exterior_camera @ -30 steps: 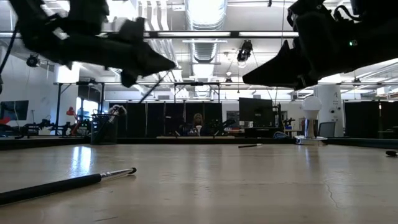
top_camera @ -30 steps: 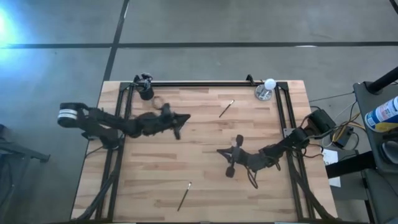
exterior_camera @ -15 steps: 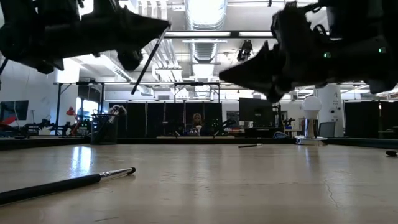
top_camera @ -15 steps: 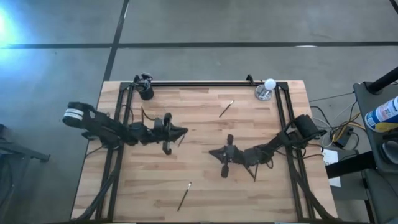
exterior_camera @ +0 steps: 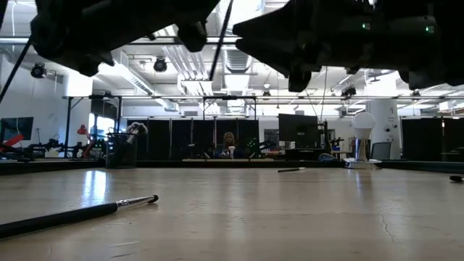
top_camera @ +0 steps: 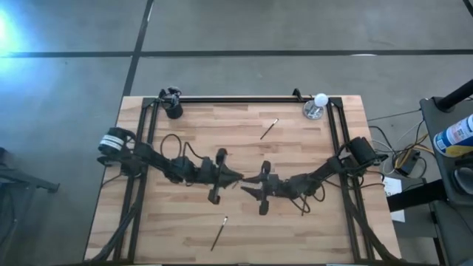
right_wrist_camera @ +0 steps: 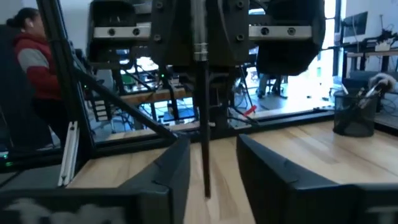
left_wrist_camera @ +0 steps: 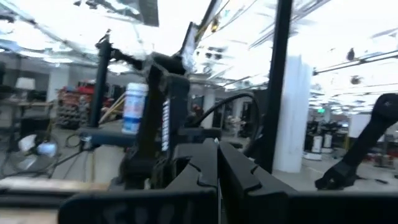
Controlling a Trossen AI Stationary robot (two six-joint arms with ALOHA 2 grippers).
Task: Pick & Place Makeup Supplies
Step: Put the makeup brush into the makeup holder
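Note:
My left gripper (top_camera: 233, 177) and my right gripper (top_camera: 247, 185) meet tip to tip above the table's middle. The left one is shut on a thin dark makeup brush (right_wrist_camera: 202, 118) with a silvery ferrule. The brush hangs down from it, also showing as a thin slanted line in the low view (exterior_camera: 220, 43). My right gripper (right_wrist_camera: 210, 168) is open, level with the brush's lower handle. One finger stands on each side of the handle, apart from it. Two more brushes lie flat on the table, one far right of centre (top_camera: 269, 128) and one near the front edge (top_camera: 219, 232). My left gripper pinches the brush between its two shut fingers by its upper part, about at the silvery ferrule (right_wrist_camera: 199, 48). The fingers come roughly level from the table's left and lie across the brush. The brush hangs nearly upright below them, handle end down, clear of the table.
A small black cup (top_camera: 173, 109) with brushes in it stands at the far left corner. A white ball on a silver base (top_camera: 318, 105) stands at the far right corner. Black rails run along the table's left, right and far edges. A person sits beyond the table (right_wrist_camera: 28, 56).
My left gripper has carried the brush from the far left toward the table's middle and near edge, tipping its fingers upward. The brush has swung from slanting to nearly upright. My right gripper has gone toward the table's left, up to the brush.

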